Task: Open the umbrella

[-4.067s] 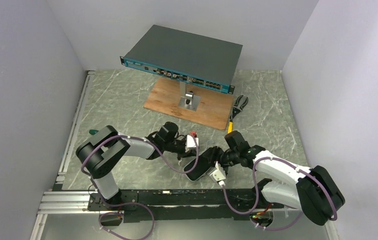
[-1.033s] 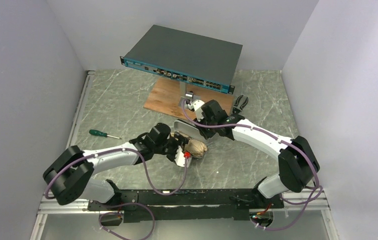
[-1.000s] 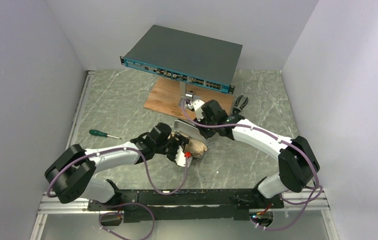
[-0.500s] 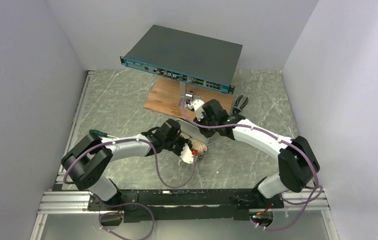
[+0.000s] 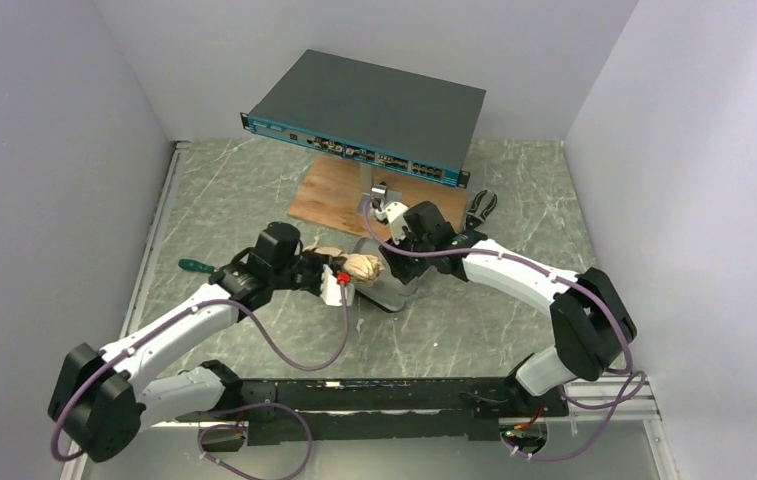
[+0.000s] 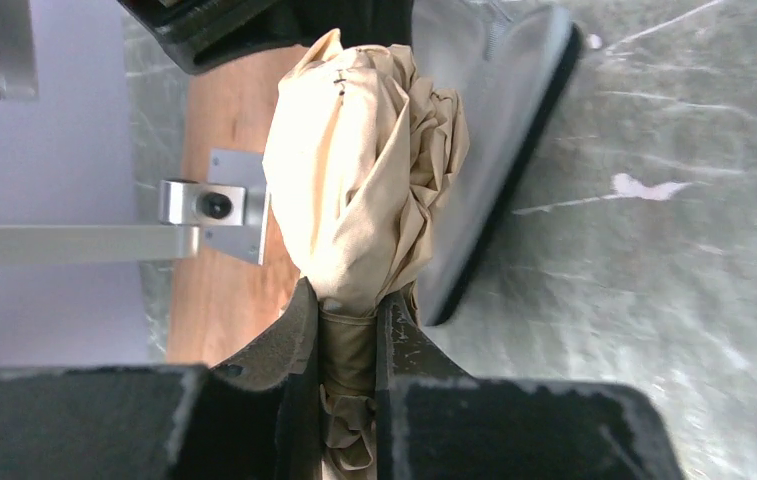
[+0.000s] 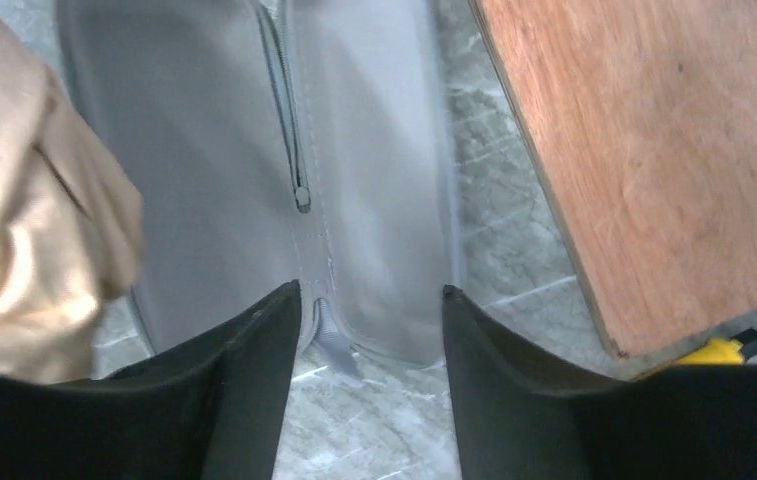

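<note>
Viewing from above, the left gripper [image 5: 342, 277] holds the umbrella [image 5: 360, 266] beside the case [image 5: 386, 292]. Left wrist: fingers [image 6: 289, 340] clamp the tan canopy, which projects past the tips. Right wrist: right gripper [image 7: 369, 300] spread wide, case end between fingers.

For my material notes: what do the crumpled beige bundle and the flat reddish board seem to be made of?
The crumpled tan-beige umbrella canopy looks like thin fabric with a slight sheen: soft creases and folds. The flat reddish-brown board looks like matte wood, perhaps plywood: grain lines show.
</note>
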